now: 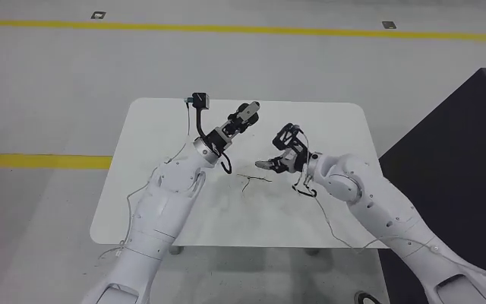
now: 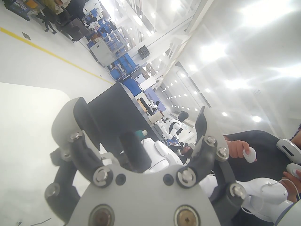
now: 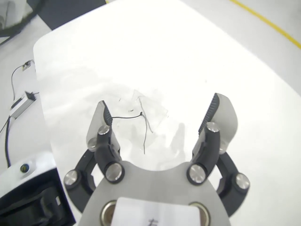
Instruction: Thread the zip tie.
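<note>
Firstly, white desk [image 1: 152, 197], rounded corners. Left pincer [image 2: 141, 109], fingers spread apart, empty, raised off the desk and tilted upward. Right pincer [image 3: 160, 104], fingers likewise apart, empty, poised over the desk near the zip tie [image 3: 143, 123]: thin, dark, lying mid-desk between both arms.

The top camera sits high on the robot at the 6 o'clock side and looks steeply down on the whole table [image 1: 319, 129], far enough off to take in floor [image 1: 228, 68] beyond at 12 o'clock. The left wrist camera sits close behind the left gripper [image 2: 141, 109] and tilts up toward the ceiling lights [image 2: 258, 8], catching 1 table corner. The right wrist camera, close behind the right gripper [image 3: 160, 102], looks down on the tabletop, sharing the zip tie [image 3: 141, 114] and the table around it with the top view.
</note>
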{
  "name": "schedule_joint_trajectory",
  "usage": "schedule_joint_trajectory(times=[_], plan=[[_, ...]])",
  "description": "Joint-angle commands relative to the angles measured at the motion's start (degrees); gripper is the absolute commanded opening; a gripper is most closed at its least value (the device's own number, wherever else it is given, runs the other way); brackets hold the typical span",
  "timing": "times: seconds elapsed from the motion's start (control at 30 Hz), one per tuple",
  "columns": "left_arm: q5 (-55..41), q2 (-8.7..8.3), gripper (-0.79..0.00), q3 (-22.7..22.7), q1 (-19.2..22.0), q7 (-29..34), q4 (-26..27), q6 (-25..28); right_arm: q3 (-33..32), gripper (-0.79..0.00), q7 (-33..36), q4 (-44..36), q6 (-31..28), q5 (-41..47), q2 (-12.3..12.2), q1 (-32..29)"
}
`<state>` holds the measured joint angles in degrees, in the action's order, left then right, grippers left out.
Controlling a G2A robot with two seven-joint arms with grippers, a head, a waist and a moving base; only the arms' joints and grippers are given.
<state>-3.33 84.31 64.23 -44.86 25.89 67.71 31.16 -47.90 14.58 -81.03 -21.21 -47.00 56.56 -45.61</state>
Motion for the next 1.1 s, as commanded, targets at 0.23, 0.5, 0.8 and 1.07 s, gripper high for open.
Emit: schedule_joint_trajectory(times=[0.23,0.5,0.8,1.07], plan=[[0.0,0.0,0.0,0.0,0.0,0.0,0.0,0.0,-14.4,0.0,-24.3,-9.6,7.8,-14.2,-3.5,-14.0],[0.0,0.0,0.0,0.0,0.0,0.0,0.0,0.0,-19.9,-0.004,-33.9,-14.8,13.8,-16.5,-4.0,-21.7],[0.0,0.0,0.0,0.0,0.0,0.0,0.0,0.0,-19.9,0.0,-33.9,-14.9,13.7,-16.4,-4.0,-21.7],[0.0,0.0,-0.001,0.0,0.0,0.0,0.0,0.0,-19.9,0.0,-33.9,-14.9,13.7,-16.4,-4.0,-21.7]])
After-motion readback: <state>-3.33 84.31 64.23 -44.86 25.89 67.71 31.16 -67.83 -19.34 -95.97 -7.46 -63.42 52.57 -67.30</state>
